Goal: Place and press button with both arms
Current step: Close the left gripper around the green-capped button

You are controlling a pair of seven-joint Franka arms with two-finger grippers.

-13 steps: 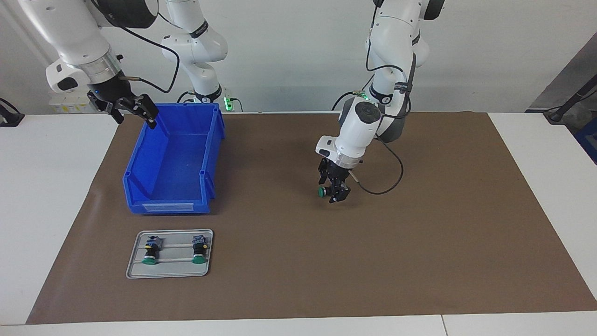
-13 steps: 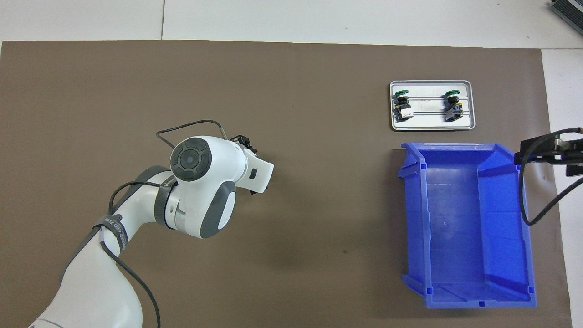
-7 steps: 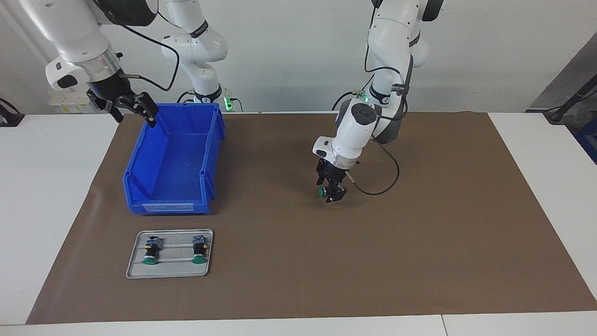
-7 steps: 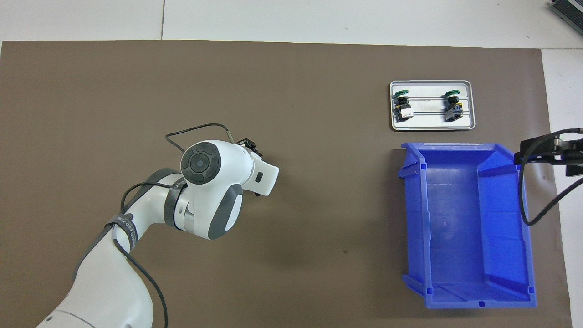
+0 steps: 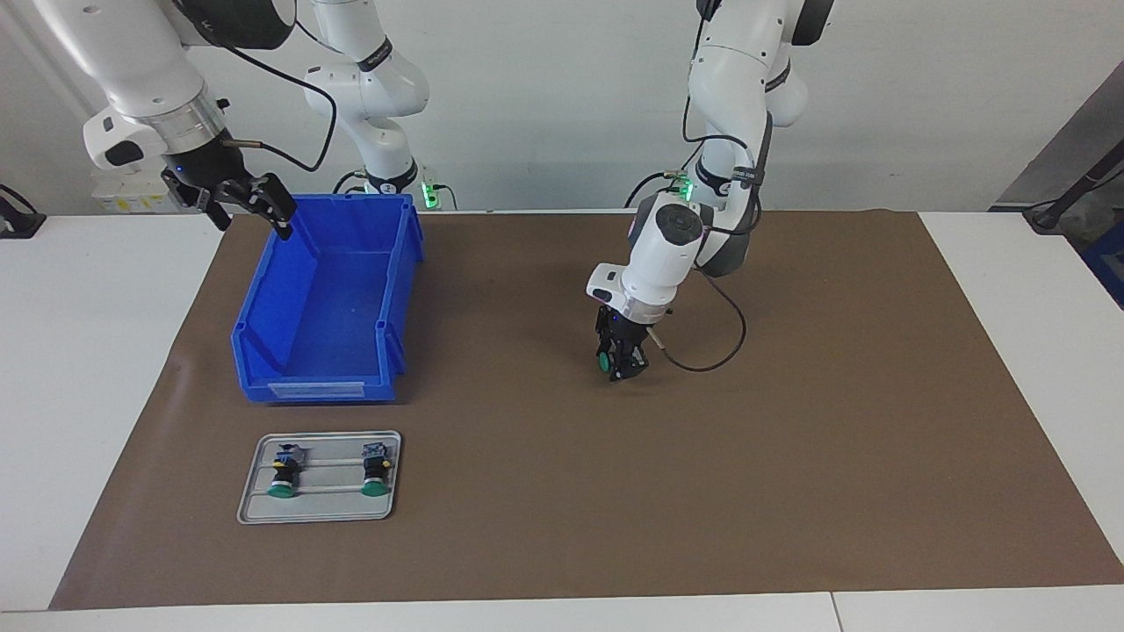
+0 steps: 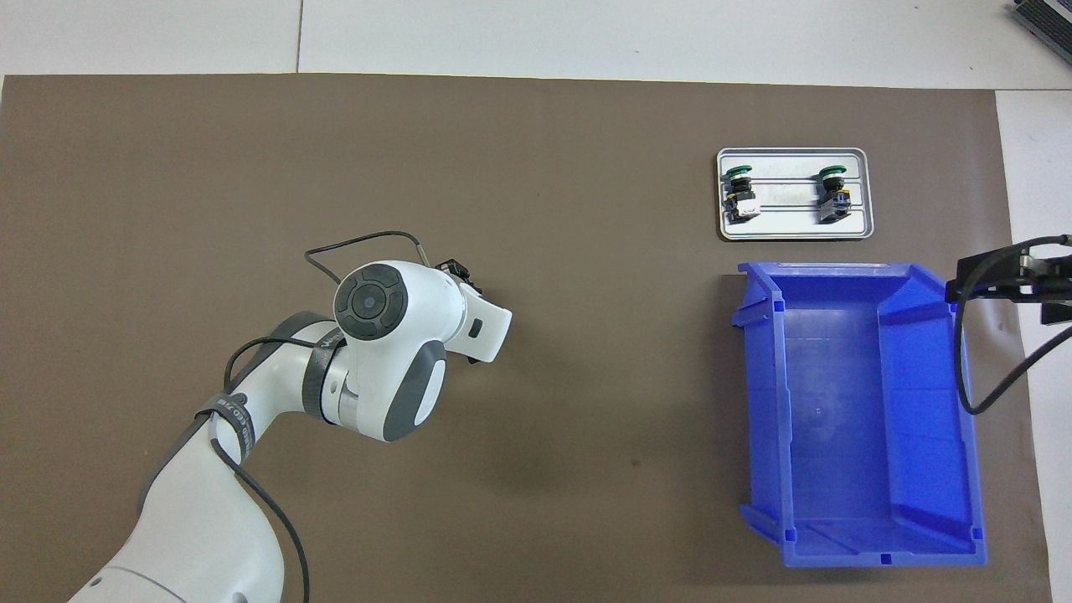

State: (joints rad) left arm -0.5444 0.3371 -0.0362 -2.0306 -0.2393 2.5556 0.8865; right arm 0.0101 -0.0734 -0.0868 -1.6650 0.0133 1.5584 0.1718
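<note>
The button (image 5: 605,361) sits between the fingers of the left gripper (image 5: 620,358), its green cap turned sideways toward the right arm's end of the counter. The fingers are closing on it, low over the brown mat (image 5: 790,456) near the middle of the counter; whether the button touches the mat cannot be told. In the overhead view the left arm's white wrist hides the button, and only a bit of the black gripper shows past it.

The left arm (image 5: 667,246) bends down steeply from its base, a black cable looping from the wrist to the mat.

Toward the right arm's end of the counter stands a blue bin (image 5: 327,303) on the mat. Farther from the robots than the bin, close beside it, lies a small grey tray (image 5: 320,511). On the tray lie two more buttons (image 5: 283,474) (image 5: 376,471), side by side and apart, green caps pointing away from the robots.

The right gripper (image 5: 250,204) hangs in the air over the bin's end nearest the tray, at the edge of the mat. Its fingers are spread wide and hold nothing. The right arm (image 5: 145,70) waits there.
</note>
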